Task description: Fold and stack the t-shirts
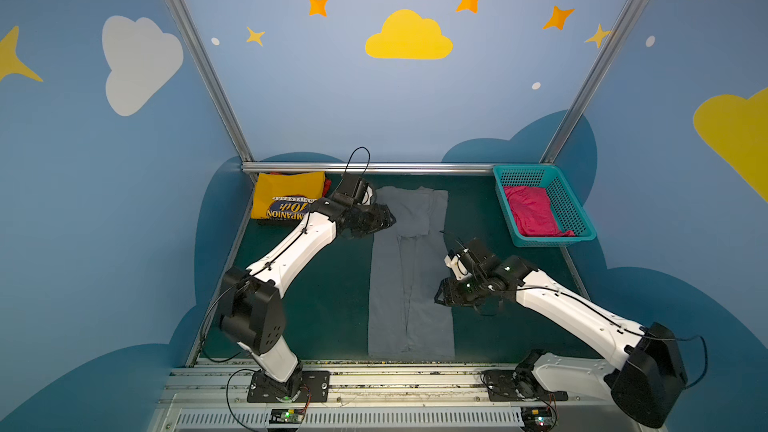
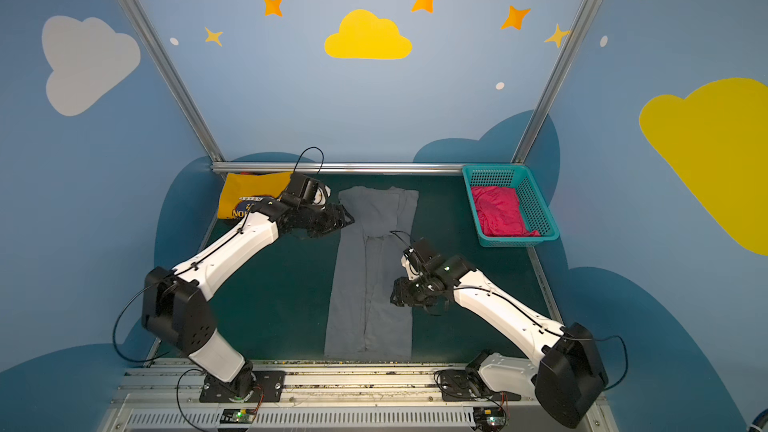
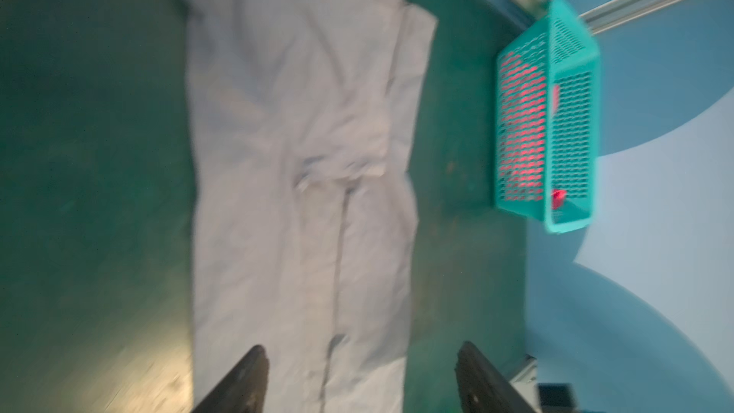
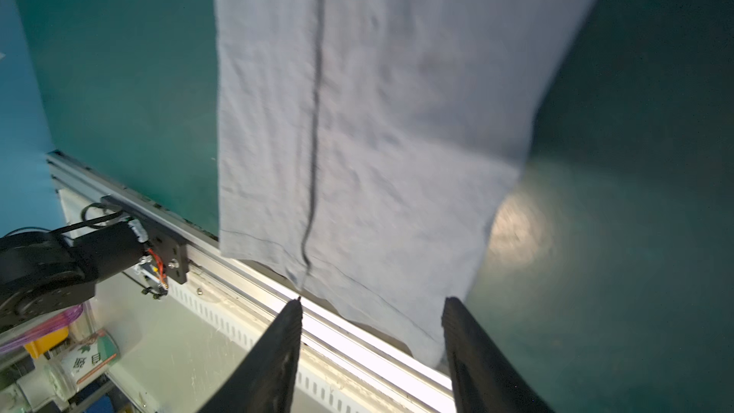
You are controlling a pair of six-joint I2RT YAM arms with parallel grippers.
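Basket [image 3: 572, 73] blurred, pink t-shirt [image 3: 521, 121] behind mesh

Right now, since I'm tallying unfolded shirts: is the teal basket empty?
No, a crumpled pink t-shirt lies inside the teal basket.

Grey tee [image 1: 409, 284] flat centre; yellow tee [image 1: 286, 197] folded; pink tee [image 1: 532, 214] crumpled.

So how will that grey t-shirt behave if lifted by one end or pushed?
Likely floppy: the grey t-shirt lies flat as a long folded strip with soft wrinkles, so a lifted end would probably sag. Its folded sides meet loosely along the middle, so the fold may fall open. Pushed, it would probably bunch on the green mat, not slide.
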